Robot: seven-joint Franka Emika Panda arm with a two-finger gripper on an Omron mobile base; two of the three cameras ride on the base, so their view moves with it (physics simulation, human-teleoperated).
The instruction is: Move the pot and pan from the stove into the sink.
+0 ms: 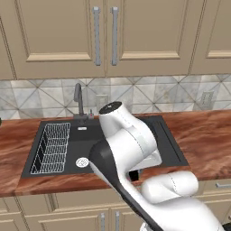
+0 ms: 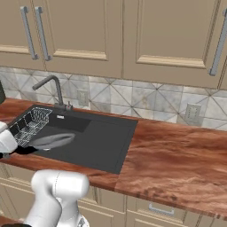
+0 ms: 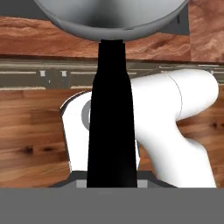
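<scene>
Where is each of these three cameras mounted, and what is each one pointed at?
Left base view: behind the arm's left, looking down at the sink and faucet; the white arm rises lower right.
Right base view: behind its right, same sink and wire rack; the arm base shows lower left, the pan over the basin.
Hand view: on the hand, looking along the pan's black handle.
Both base views share sink, faucet, counter.

— What's hidden?
— My arm [image 1: 131, 140] covers much of the sink [image 1: 85, 135]. The pan [image 3: 113, 17] is cut by the top edge; my claw's tips hide under its handle [image 3: 111, 122].
</scene>
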